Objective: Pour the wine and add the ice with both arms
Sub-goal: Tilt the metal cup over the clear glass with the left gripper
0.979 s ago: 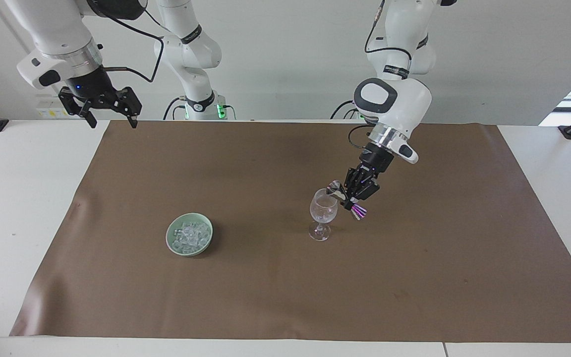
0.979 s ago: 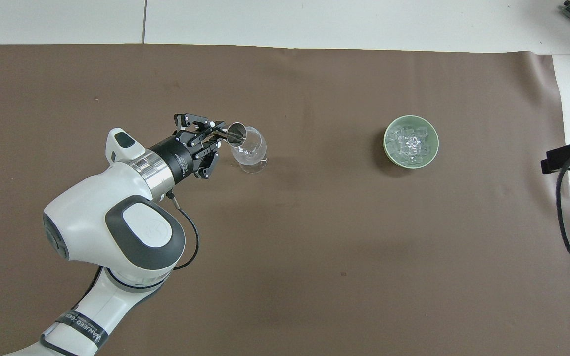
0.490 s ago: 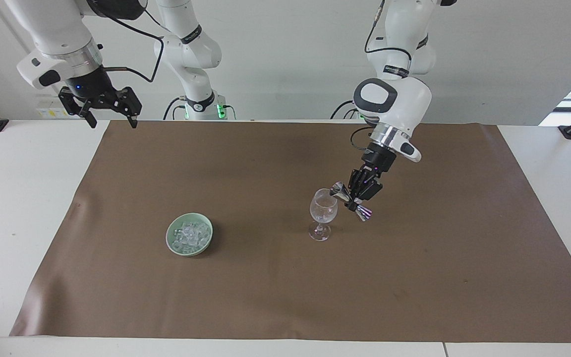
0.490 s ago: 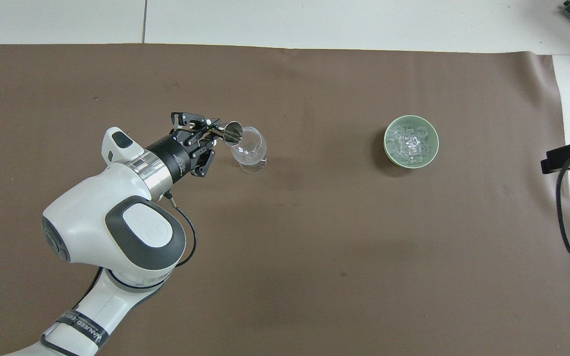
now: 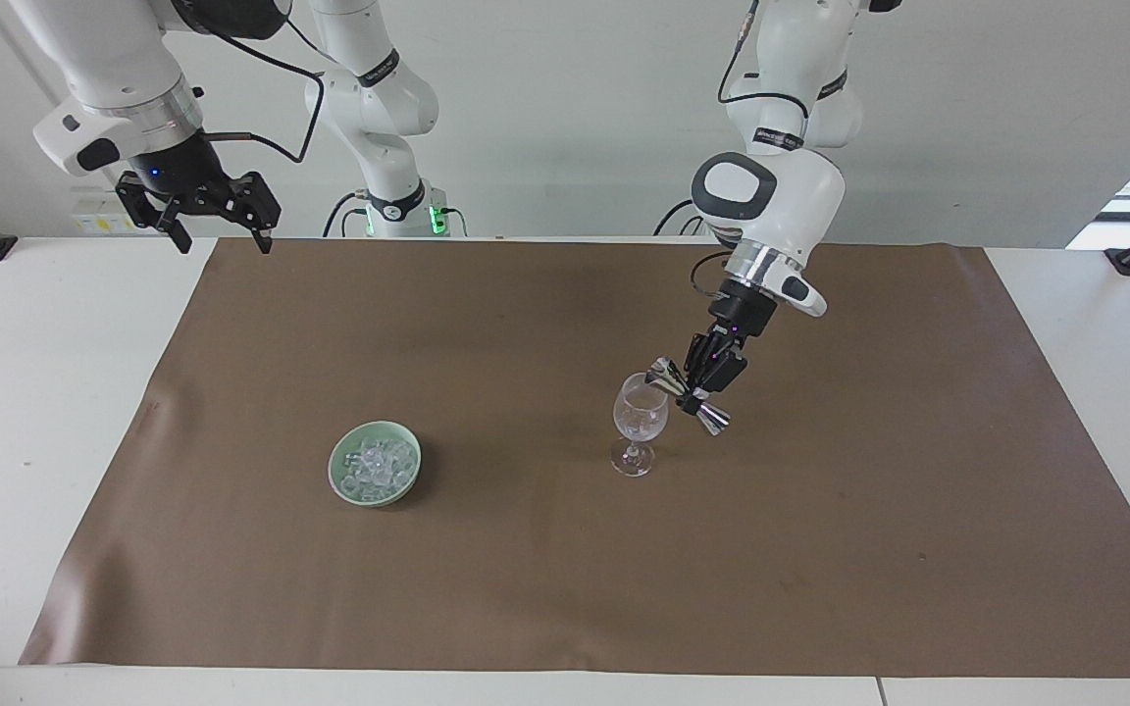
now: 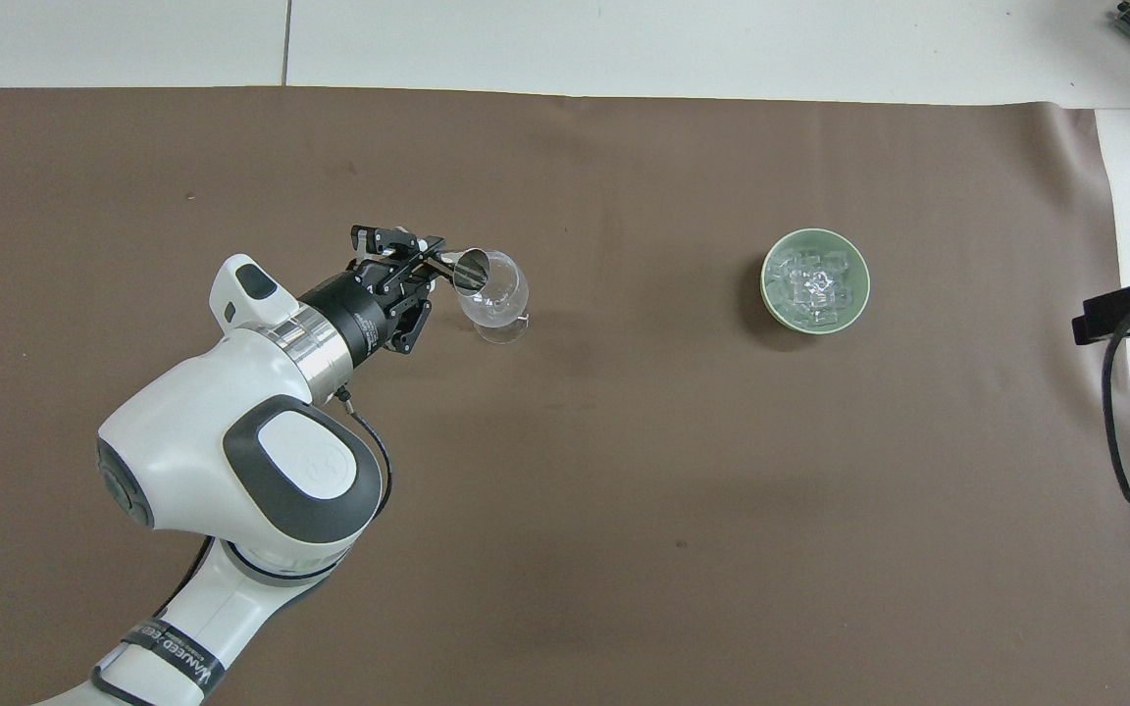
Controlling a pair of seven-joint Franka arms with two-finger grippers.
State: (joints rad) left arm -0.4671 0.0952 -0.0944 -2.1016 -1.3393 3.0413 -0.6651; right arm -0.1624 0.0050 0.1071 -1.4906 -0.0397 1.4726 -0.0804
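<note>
A heap of small clear ice [image 5: 375, 468] chunks fills a round pale-green bowl [image 5: 406, 482] on the brown mat [image 5: 565, 588], toward the right arm's end of the counter [image 5: 35, 412]. At the bowl's three o'clock in the facing view stands a stemmed wine glass [image 5: 640, 420], upright and transparent; its contents are hard to make out. The left gripper [image 5: 698, 389] is clamped on the waist of a shiny double-cone metal measuring cup [image 5: 712, 419], tilted with one mouth at the glass's rim. The right gripper [image 5: 217, 233] waits, fingers spread, over the mat's edge; the overhead view cuts it off.
</note>
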